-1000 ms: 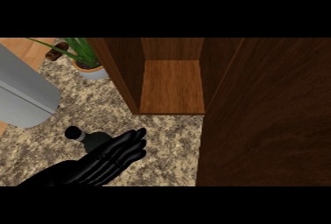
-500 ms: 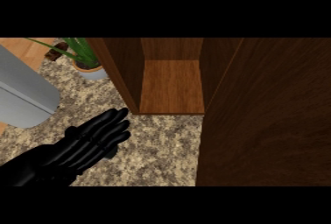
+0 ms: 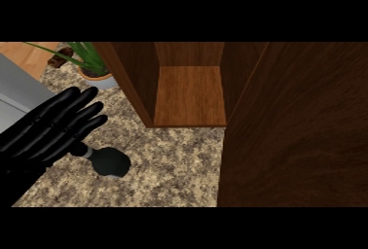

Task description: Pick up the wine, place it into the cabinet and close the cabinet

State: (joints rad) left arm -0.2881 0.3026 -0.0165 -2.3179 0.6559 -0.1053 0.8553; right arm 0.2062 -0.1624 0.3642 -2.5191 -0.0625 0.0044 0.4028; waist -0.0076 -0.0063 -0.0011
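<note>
The wine bottle [image 3: 109, 163] is dark and stands on the speckled counter [image 3: 173, 165], in front of and to the left of the cabinet. Its neck points toward my left hand [image 3: 52, 130], which comes in from the lower left. The hand is open with straight fingers spread toward the upper right; its lower edge hides the top of the bottle's neck. The wooden cabinet [image 3: 137, 82] stands open and its shelf [image 3: 191, 97] is bare. Its dark door [image 3: 298, 126] is swung out and fills the right side. My right hand does not show.
A potted plant [image 3: 92, 65] stands on the counter at the back left, next to the cabinet's left wall. A grey appliance [image 3: 16, 95] fills the left edge behind my hand.
My left hand has moved left and up in the view, with its fingers still straight. The bottle, covered half a second ago, now shows below and to the right of the hand.
</note>
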